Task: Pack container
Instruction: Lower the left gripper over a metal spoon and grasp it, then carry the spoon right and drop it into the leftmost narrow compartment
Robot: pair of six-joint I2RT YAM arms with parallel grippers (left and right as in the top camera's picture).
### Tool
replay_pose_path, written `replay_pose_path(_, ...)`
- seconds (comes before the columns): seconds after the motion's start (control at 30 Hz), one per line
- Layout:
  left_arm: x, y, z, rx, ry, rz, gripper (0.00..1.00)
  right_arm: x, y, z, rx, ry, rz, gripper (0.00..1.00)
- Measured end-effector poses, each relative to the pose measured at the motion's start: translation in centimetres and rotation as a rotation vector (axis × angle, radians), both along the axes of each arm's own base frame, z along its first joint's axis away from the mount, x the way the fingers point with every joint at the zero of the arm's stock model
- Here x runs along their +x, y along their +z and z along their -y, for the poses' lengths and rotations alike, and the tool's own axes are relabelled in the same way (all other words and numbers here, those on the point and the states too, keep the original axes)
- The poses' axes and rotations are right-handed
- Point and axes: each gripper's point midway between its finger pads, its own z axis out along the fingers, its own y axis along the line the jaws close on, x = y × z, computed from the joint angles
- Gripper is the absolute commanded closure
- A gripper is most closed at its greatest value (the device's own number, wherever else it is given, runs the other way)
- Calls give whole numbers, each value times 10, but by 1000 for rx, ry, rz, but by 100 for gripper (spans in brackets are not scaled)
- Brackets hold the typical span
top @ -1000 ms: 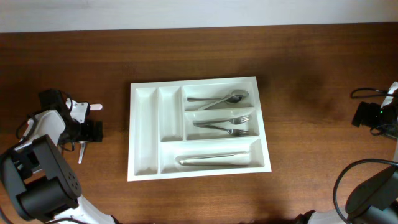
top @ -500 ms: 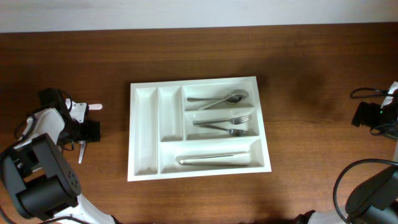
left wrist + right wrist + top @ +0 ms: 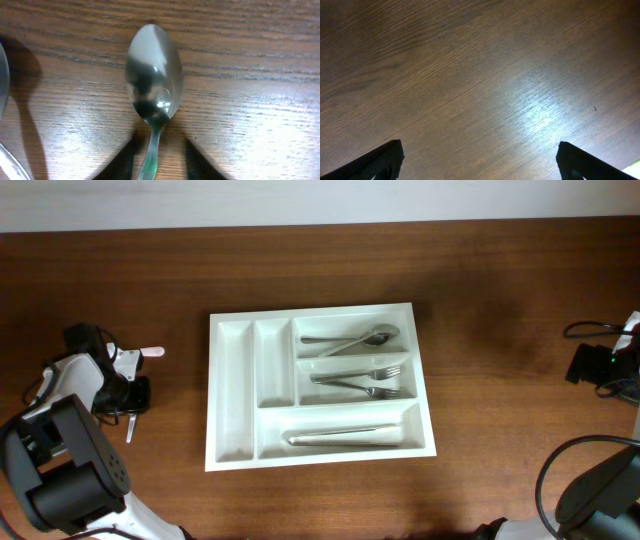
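Spoon [image 3: 152,75] on bench [image 3: 250,100], left of cutlery tray [image 3: 232,395].
Left hand [image 3: 130,398] flanking its handle, grip unclear; right hand [image 3: 479,160] spread wide apart, right of tray.

A dark brown wooden table [image 3: 500,300] fills the overhead view, its grain running from 9 o'clock to 3 o'clock; a pale wall strip [image 3: 320,200] borders it at 12 o'clock; a black cable [image 3: 590,328] loops at 3 o'clock. Near the centre, inside the container [image 3: 232,395], spoons [image 3: 355,337] lie toward 1 o'clock; forks [image 3: 362,381] lie just below them, tines toward 3 o'clock; knives [image 3: 340,437] lie at 5 o'clock. At 9 o'clock a utensil handle [image 3: 130,423] rests on the wood. In the left wrist view a lone spoon [image 3: 154,75] lies bowl up on the wood, bowl at 12 o'clock, handle toward 6 o'clock; the edge of a second utensil [image 3: 3,70] shows at 9 o'clock.
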Motion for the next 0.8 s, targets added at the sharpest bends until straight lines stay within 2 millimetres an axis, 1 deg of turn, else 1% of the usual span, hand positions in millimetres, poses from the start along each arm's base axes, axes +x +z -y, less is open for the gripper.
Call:
replay_pose_path(0.13, 0, 0, -2, 10, -4, -3, 94, 0, 0, 0, 0, 0, 0, 1)
replay_pose_path(0.17, 0, 0, -2, 14, -4, -2, 98, 0, 0, 0, 0, -1, 0, 1)
replay_pose_path(0.43, 1, 1, -6, 34, -3, -2, 98, 0, 0, 0, 0, 0, 0, 1)
replay_pose_path(0.57, 1, 3, -9, 34, -3, -32, 98, 0, 0, 0, 0, 0, 0, 1)
replay_pose_path(0.6, 5, 5, -11, 32, -3, -44, 98, 0, 0, 0, 0, 0, 0, 1)
replay_pose_path(0.67, 5, 13, -8, 9, -10, -77, 98, 0, 0, 0, 0, 0, -1, 1)
replay_pose_path(0.7, 11, 20, -7, 3, -15, -67, 98, 0, 0, 0, 0, 0, 0, 1)
replay_pose_path(0.77, 30, 41, -1, -22, -33, -23, 98, 0, 0, 0, 0, 0, 0, 1)
replay_pose_path(0.8, 46, 56, 5, -38, -50, 25, 98, 0, 0, 0, 0, 0, 0, 1)
